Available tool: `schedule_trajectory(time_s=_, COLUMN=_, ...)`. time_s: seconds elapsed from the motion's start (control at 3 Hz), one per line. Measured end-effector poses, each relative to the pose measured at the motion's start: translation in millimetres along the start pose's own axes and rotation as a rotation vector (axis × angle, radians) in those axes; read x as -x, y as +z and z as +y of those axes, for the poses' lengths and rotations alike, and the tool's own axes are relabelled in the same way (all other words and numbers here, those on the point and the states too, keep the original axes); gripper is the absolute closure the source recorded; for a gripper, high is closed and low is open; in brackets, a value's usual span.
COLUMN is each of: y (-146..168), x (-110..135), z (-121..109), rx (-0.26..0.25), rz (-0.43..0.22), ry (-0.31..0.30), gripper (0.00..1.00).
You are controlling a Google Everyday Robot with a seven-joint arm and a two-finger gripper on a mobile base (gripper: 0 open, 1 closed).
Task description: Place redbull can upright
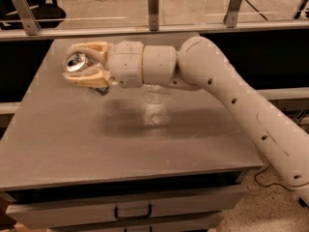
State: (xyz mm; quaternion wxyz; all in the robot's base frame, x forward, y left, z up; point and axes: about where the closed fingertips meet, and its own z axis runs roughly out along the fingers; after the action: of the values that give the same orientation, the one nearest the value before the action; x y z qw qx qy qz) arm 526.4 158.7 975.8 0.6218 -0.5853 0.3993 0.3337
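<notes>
- The gripper (71, 64) reaches in sideways, well above the grey table (145, 144). It sits around the redbull can (76, 62), whose silver top faces out of its open end.
- It has clamped the can.
- The can lies on its side inside the gripper's span, held well above the tabletop beneath.
- We judge slip to be the main risk. The can is thin metal, round and slick, so a weak or off-centre squeeze could let it roll out toward the table edge beyond the gripper.
- Too hard a squeeze could dent the soft wall, leaving a base that rocks when stood up.
- The tabletop under the gripper looks smooth with a dull sheen, so it would do little to stop a released can skidding or toppling.
</notes>
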Motion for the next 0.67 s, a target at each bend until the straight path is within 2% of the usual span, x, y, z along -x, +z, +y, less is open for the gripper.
schedule_trajectory(time_s=0.33, y=0.0, x=-0.2, z=0.1, rx=0.000, rz=0.000, ry=0.001, gripper=1.00)
schedule_trajectory(time_s=0.67, y=-0.5, x=-7.8, z=9.1, rx=-0.003, rz=-0.006, ry=0.069, gripper=1.00)
